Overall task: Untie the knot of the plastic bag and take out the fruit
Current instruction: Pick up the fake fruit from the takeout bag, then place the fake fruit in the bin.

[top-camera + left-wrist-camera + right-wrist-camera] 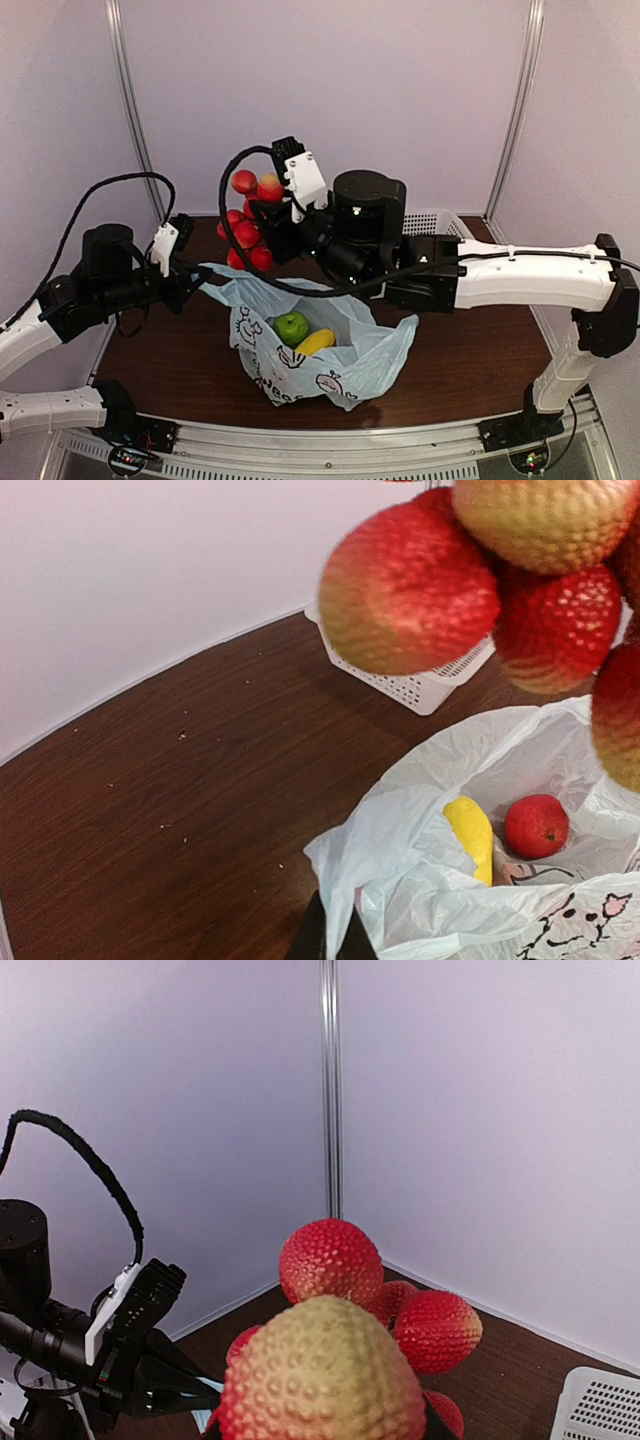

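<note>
The pale blue plastic bag lies open on the brown table; its knot is out of view. Inside it lie a green apple, a yellow fruit and a red apple. My left gripper is shut on the bag's left rim and holds it up at the left. My right gripper is shut on a cluster of red bumpy round fruit, which hangs in the air behind and above the bag. In the right wrist view the cluster hides that gripper's fingers.
A white perforated basket stands at the back right of the table, partly behind the right arm. White walls close in the back and both sides. Small crumbs dot the wood left of the bag.
</note>
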`<action>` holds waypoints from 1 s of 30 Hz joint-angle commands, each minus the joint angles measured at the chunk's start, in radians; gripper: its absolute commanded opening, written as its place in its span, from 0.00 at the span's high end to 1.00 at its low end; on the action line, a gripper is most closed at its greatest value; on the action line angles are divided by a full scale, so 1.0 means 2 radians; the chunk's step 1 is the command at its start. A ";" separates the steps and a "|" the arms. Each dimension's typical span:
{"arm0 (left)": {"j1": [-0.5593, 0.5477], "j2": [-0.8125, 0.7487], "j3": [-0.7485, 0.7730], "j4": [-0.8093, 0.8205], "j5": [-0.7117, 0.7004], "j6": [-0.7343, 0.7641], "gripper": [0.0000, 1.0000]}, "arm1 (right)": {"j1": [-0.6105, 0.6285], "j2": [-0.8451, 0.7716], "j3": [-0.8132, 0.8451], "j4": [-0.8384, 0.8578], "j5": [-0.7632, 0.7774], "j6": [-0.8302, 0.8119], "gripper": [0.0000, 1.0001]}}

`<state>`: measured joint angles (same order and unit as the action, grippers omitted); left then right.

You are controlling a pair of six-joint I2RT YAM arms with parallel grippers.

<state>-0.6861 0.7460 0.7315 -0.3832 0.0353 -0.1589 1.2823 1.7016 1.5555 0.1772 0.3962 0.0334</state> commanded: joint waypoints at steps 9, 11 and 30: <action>0.002 -0.040 0.012 -0.010 -0.090 -0.014 1.00 | -0.010 -0.112 0.038 -0.213 0.133 0.028 0.93; 0.002 -0.045 0.011 -0.012 -0.102 -0.014 1.00 | -0.029 -0.121 0.044 -0.265 0.140 0.048 0.93; 0.002 -0.056 -0.006 0.024 -0.060 0.011 1.00 | -0.354 -0.103 -0.060 -0.299 -0.044 0.090 0.94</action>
<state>-0.6861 0.6193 0.7311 -0.3874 -0.1169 -0.1555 0.6567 1.4555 1.4693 -0.4801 0.4477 0.2127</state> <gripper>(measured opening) 0.003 0.324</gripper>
